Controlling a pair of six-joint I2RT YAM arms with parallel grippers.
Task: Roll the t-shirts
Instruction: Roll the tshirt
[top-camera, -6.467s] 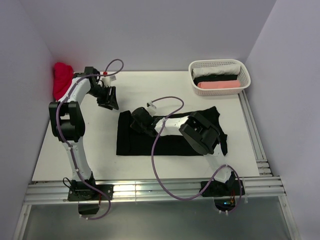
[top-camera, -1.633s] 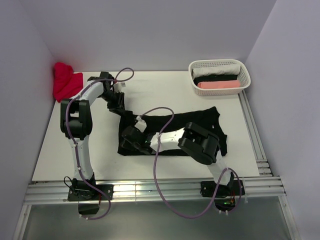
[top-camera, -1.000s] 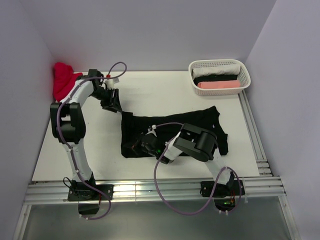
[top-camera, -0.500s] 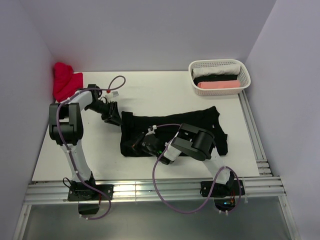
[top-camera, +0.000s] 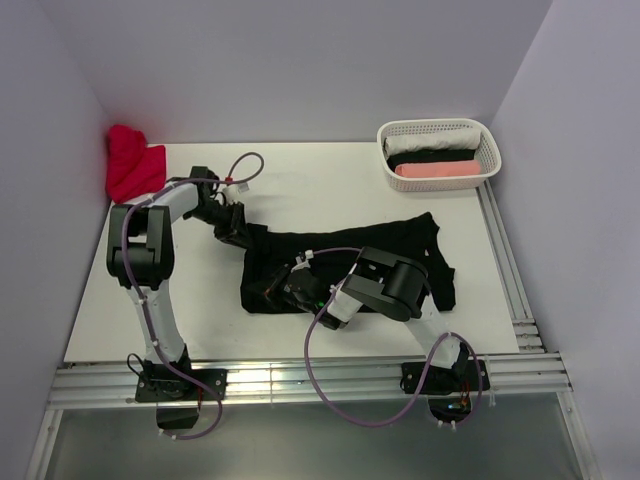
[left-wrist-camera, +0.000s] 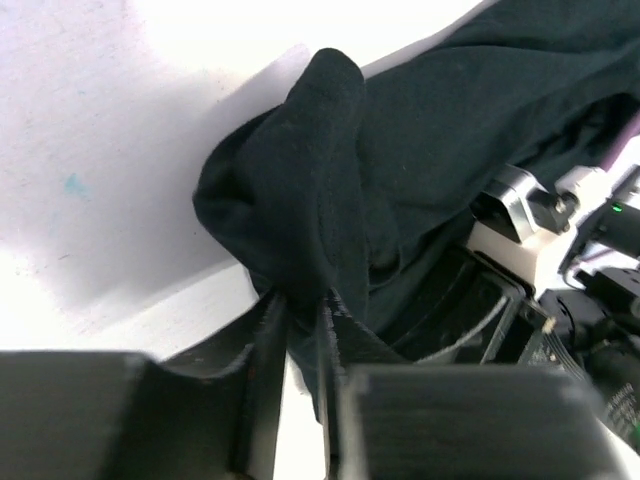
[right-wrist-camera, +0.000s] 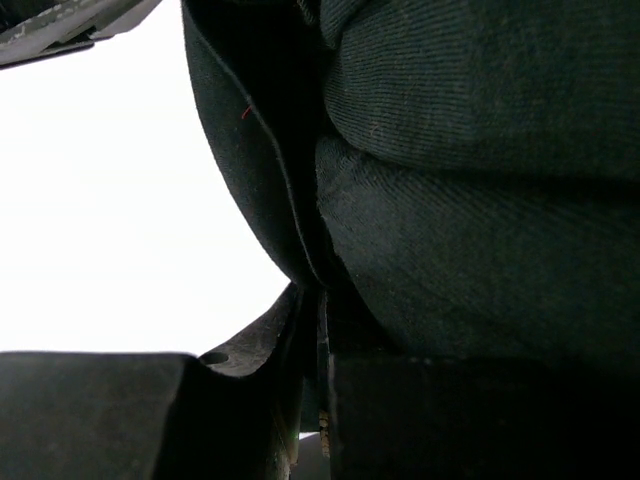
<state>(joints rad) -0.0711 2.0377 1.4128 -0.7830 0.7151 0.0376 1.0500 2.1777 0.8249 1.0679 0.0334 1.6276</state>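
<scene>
A black t-shirt (top-camera: 400, 235) lies spread across the middle of the white table, its left end bunched up. My left gripper (top-camera: 238, 230) is at the shirt's far-left corner. In the left wrist view the left gripper (left-wrist-camera: 300, 315) is shut on a raised fold of the black t-shirt (left-wrist-camera: 300, 170). My right gripper (top-camera: 283, 290) lies low at the shirt's near-left edge. In the right wrist view the right gripper (right-wrist-camera: 320, 310) pinches a hem of the black t-shirt (right-wrist-camera: 470, 250). A red t-shirt (top-camera: 128, 165) sits crumpled in the far-left corner.
A white basket (top-camera: 437, 125) at the back right holds rolled white, black and pink cloth. Metal rails (top-camera: 300, 380) run along the table's near edge and right side. Walls close in on the left, back and right. The right arm (left-wrist-camera: 540, 230) shows in the left wrist view.
My left gripper has come down from the back left to the shirt's far-left corner and closed on a fold. The right gripper has kept its grip at the near-left edge.
</scene>
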